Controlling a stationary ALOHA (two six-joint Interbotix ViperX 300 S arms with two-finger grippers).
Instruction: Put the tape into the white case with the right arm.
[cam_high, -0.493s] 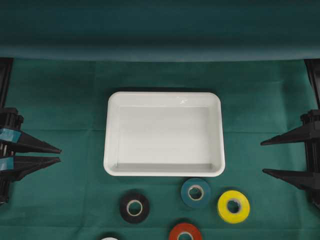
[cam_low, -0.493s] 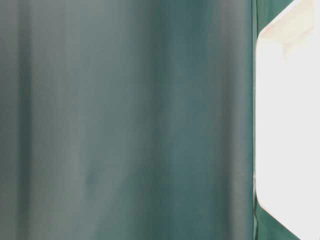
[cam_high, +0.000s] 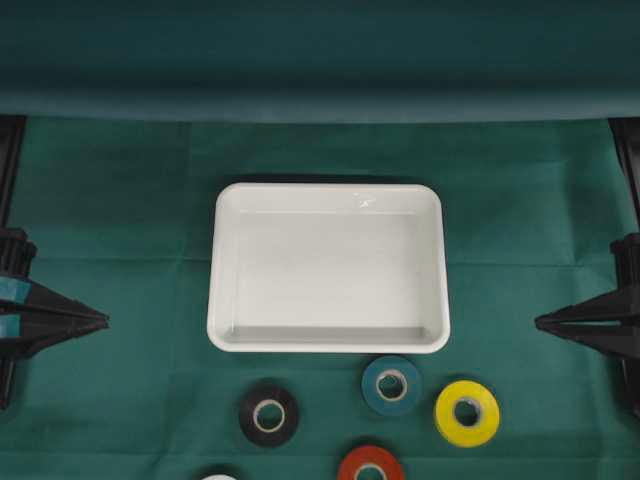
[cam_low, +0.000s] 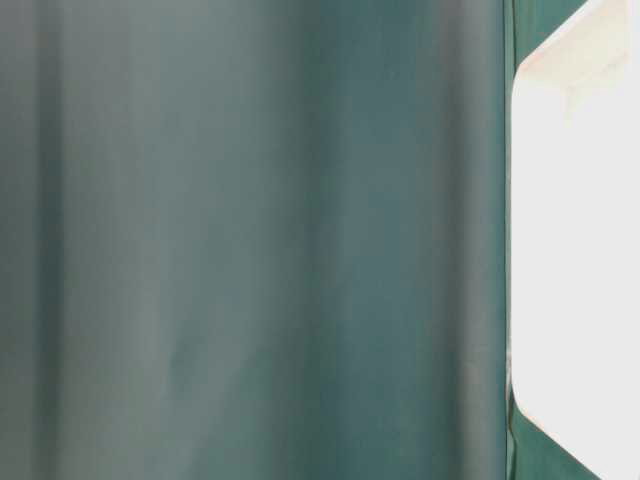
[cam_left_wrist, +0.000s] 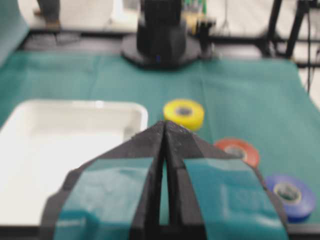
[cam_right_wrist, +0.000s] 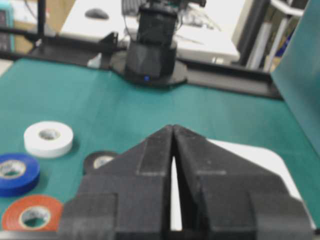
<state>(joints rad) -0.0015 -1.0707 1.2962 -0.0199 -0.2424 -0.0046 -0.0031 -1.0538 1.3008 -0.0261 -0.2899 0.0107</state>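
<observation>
Half a second ago both my claws stood apart; now my right gripper (cam_high: 540, 322) has its black fingers pressed together tip to tip, clamped on nothing, and my left gripper (cam_high: 103, 320), the one with light-blue bands, has drawn its fingers together as well; nothing else on the green cloth (cam_high: 120, 200) has shifted; the white case (cam_high: 328, 340) lies in the middle between my two grippers, well apart from both, with nothing in it; the tapes lie on the cloth along its near side: a teal roll (cam_high: 391, 385) just beside its rim, a yellow roll (cam_high: 467, 412) nearer my right gripper, a black roll (cam_high: 268, 414) toward the left; a red roll (cam_high: 370, 465) is cut off by the bottom edge, and a white roll (cam_high: 218, 477) shows only as a sliver there; my right wrist view also gives a blue roll (cam_right_wrist: 17, 172) that the overhead view misses; the table-level view shows only blurred green drape (cam_low: 250, 240) and a washed-out white shape at its right edge, too blown out to read.
</observation>
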